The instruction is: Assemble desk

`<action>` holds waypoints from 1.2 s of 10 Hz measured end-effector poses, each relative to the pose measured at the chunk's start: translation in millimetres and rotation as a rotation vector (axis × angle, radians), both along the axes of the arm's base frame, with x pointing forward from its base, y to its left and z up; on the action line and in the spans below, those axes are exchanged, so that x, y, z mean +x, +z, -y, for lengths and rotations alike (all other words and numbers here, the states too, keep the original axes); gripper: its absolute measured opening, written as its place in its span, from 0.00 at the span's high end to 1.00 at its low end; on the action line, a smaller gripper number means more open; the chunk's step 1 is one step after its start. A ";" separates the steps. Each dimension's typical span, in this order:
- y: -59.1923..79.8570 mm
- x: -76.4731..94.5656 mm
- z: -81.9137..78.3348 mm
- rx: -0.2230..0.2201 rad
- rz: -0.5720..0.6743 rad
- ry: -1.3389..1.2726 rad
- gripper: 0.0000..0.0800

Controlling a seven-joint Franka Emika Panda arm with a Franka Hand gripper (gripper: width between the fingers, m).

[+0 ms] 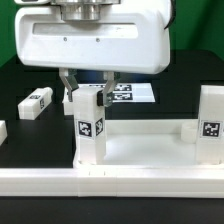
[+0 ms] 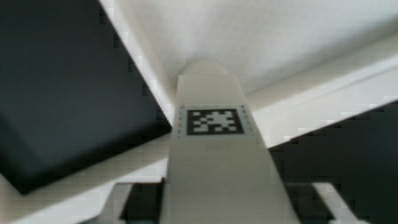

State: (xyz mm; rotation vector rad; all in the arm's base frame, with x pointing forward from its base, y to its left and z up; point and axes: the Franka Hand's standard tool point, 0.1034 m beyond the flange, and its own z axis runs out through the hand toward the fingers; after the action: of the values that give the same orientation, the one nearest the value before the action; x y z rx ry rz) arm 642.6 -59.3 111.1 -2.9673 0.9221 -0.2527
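Observation:
My gripper (image 1: 88, 92) hangs from above at the centre of the exterior view, shut on the top of an upright white leg (image 1: 88, 125) with a square tag on its face. This leg stands at the corner of the white tray-like tabletop (image 1: 140, 152) on the exterior view's left. A second tagged leg (image 1: 212, 125) stands upright at the corner on the exterior view's right. In the wrist view the held leg (image 2: 217, 120) runs out from between the gripper (image 2: 222, 208) jaws, its tag facing the camera, and its lower end is visible.
A loose white leg (image 1: 35, 102) lies on the black table at the exterior view's left, with another white piece (image 1: 2, 131) cut off at the edge. The marker board (image 1: 133, 93) lies behind the gripper. A long white rail (image 1: 110, 182) runs along the front.

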 end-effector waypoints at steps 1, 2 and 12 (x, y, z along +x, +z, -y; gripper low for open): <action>0.0 -0.2 0.0 0.018 0.003 -0.128 0.64; 0.1 -0.6 0.0 0.031 0.002 -0.215 0.64; -1.5 -1.0 1.1 0.081 -0.015 -0.425 0.36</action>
State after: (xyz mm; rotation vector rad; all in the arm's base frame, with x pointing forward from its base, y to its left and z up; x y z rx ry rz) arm 641.6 -60.4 109.6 -2.6732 1.5188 -0.1937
